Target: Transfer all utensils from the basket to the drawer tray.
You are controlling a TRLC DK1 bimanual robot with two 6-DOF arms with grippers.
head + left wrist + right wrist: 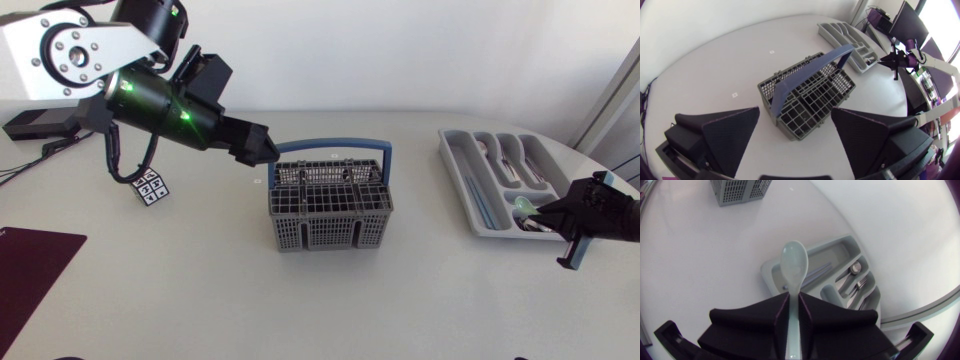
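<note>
My right tool point(793, 299) is pressed together on the handle of a pale green spoon point(794, 264). It hangs over the near right corner of the drawer tray point(452, 165), at the right side of the table point(200, 290). The spoon is smooth and glossy, probably plastic, and its oval bowl sticks out ahead of the tool toward the tray. The tray is grey moulded plastic with long, round-cornered slots running near to far. Metal cutlery point(858, 284) lies in the slots on its right. The spoon's long axis crosses these slots at an angle, but it already lies roughly along the tray's crosswise front compartment, so I judge it needs no turn before it is let go. The grey basket point(330, 228), a stiff plastic grid with a blue arched handle point(335, 147), stands in the middle of the table, well apart from the tray. My left tool point(262, 147) hovers at the basket's far left corner, fingers spread wide, holding nothing; that arm is the nearer one to the basket. No utensils remain inside it.
</note>
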